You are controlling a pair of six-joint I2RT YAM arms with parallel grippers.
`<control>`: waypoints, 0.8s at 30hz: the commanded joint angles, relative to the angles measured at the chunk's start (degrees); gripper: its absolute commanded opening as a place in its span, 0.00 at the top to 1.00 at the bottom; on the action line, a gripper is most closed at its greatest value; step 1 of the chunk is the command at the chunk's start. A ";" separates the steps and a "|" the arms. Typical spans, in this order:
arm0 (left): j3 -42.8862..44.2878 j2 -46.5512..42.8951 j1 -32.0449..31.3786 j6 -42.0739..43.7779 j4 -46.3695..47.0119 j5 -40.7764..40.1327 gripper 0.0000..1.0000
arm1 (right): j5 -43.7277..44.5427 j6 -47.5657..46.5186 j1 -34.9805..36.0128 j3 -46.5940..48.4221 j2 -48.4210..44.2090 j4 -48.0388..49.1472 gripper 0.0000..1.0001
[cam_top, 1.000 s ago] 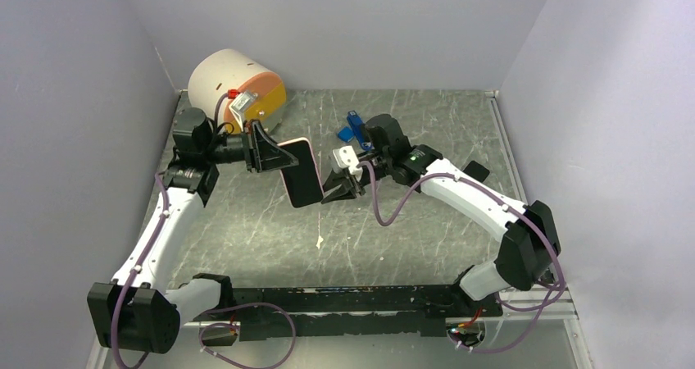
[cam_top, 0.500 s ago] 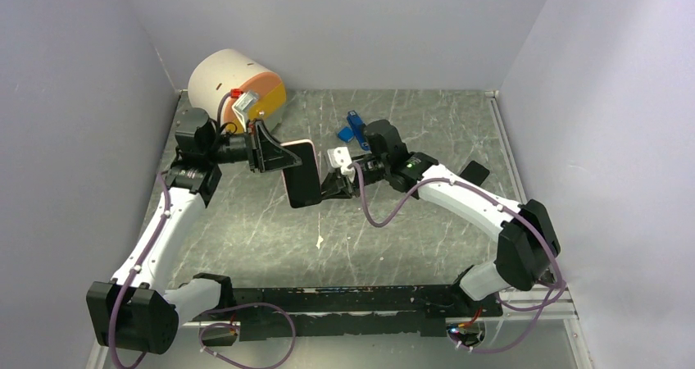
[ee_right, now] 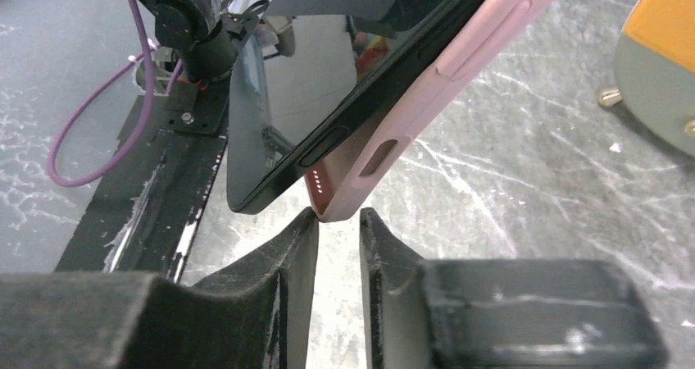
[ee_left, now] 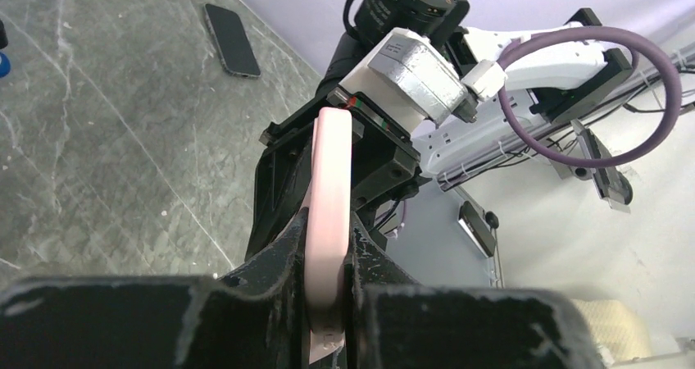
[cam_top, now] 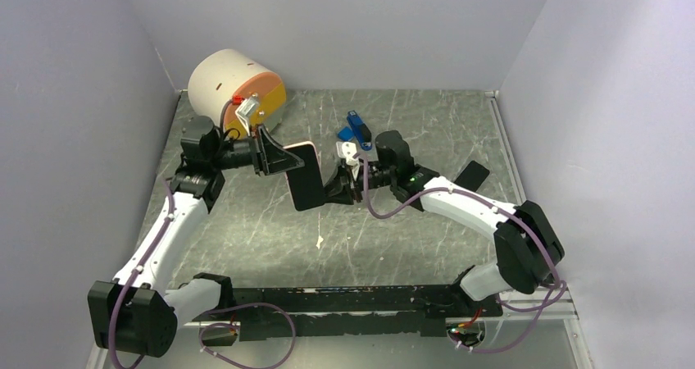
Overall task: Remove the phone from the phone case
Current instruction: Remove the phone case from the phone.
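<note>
Left claw [ee_left: 326, 239]: clamped on the phone case [ee_left: 332, 172].
Right claw [ee_right: 336, 221]: nearly together at the phone case's corner; grip cannot be told.

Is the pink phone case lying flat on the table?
No, the left fingers clamp the pink case and hold it on edge in the air above the table.

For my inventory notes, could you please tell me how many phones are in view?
2. One phone sits in the pink case, held up by the left gripper; the other phone lies flat at the right of the table.
</note>
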 commanded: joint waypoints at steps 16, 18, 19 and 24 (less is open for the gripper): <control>-9.21 0.09 -1.49 -15.45 17.76 -4.81 0.97 | 2.58 33.83 -2.11 -2.87 -1.42 33.08 0.67; -9.71 1.22 -1.47 -17.38 20.88 -5.45 0.97 | 2.18 36.07 -2.14 -3.75 -0.98 35.61 0.68; -10.12 2.06 -1.47 -19.06 23.67 -5.50 0.97 | 2.00 36.92 -2.07 -4.08 -0.90 36.55 0.68; -11.75 7.12 -1.55 -27.18 37.25 -5.18 0.98 | 0.38 41.50 -2.15 -4.38 0.58 39.80 0.70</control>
